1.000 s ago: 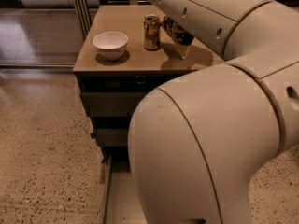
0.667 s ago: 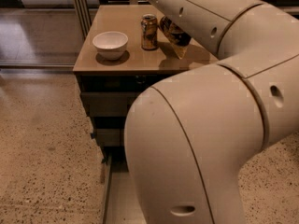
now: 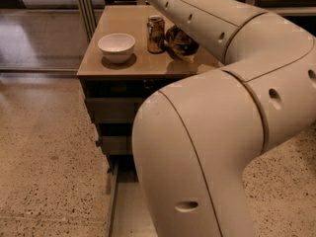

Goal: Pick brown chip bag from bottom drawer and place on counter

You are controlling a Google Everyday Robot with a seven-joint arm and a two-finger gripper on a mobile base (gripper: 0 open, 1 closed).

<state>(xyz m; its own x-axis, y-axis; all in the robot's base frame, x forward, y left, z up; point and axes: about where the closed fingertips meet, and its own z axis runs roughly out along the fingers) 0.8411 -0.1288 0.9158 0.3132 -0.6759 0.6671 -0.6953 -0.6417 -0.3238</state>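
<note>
The brown chip bag (image 3: 180, 43) lay on the counter (image 3: 123, 69), towards its front right part and touching or just beside the drink can (image 3: 156, 33) on that can's right. Only part of the bag showed, since the robot's arm (image 3: 222, 132) crossed over its right side. The visible piece ran slantwise from the back left to the front right, dark in the middle with a paler, crinkled end facing the front edge. Its full long axis could not be made out.

The counter was a glossy tan top on a dark cabinet. Below it sat two shut upper drawers (image 3: 112, 110), and beneath them the bottom drawer (image 3: 127, 211) stood pulled out, a pale grey tray mostly covered by the arm. The floor (image 3: 44, 172) was speckled beige stone, and metal posts (image 3: 84, 9) rose behind the counter's left corner.

A white bowl (image 3: 116, 47) stood left of the can, apart from it. The bulky cream arm filled the right half of the view, bending at an elbow and reaching back over the counter to the top edge. The gripper lay behind the arm, out of sight, so whether it was open or closed could not be told.
</note>
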